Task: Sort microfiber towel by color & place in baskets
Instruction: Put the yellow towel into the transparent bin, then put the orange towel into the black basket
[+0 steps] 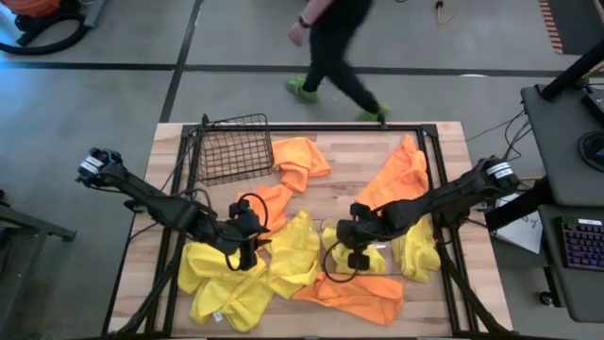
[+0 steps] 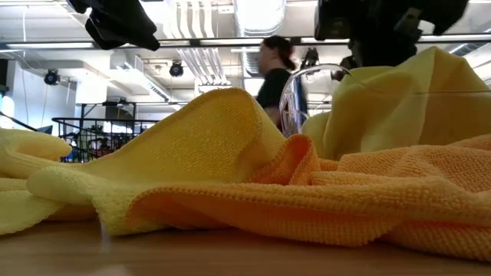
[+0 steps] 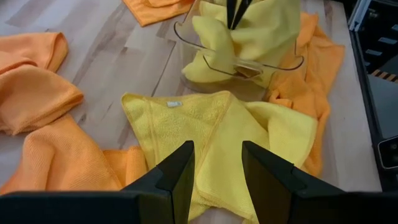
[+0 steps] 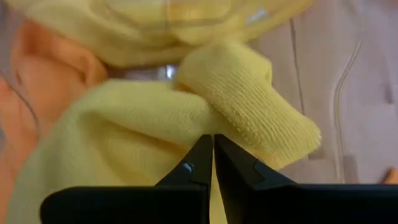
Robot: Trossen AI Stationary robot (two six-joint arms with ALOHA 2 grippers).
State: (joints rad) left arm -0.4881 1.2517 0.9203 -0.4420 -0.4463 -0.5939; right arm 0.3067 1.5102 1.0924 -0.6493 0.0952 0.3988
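My right gripper (image 1: 357, 253) is shut over the clear plastic bin (image 3: 239, 62) at mid-table, on a yellow towel (image 4: 186, 106) that lies in the bin. My left gripper (image 3: 214, 165) is open and empty, above a spread yellow towel (image 1: 294, 247) left of the bin. More yellow towels (image 1: 219, 283) lie at the near left. Orange towels lie by the wire basket (image 1: 234, 146), at the far right (image 1: 396, 175) and near the front edge (image 1: 360, 297). The bin stands beside orange cloth. My right gripper meets a bunched fold of the yellow towel (image 4: 214, 121) at its fingertips, coming from above and pointing down into the bin, as the left wrist view shows (image 3: 234, 15). The fingers are almost together. The towel's bulk rests in the bin, spilling over its rim.
The dark wire-mesh basket stands at the far left of the table. A person (image 1: 330, 47) walks past beyond the far edge. A black frame (image 1: 436, 170) borders the work area. Bare wood (image 1: 335, 194) shows between the two orange heaps.
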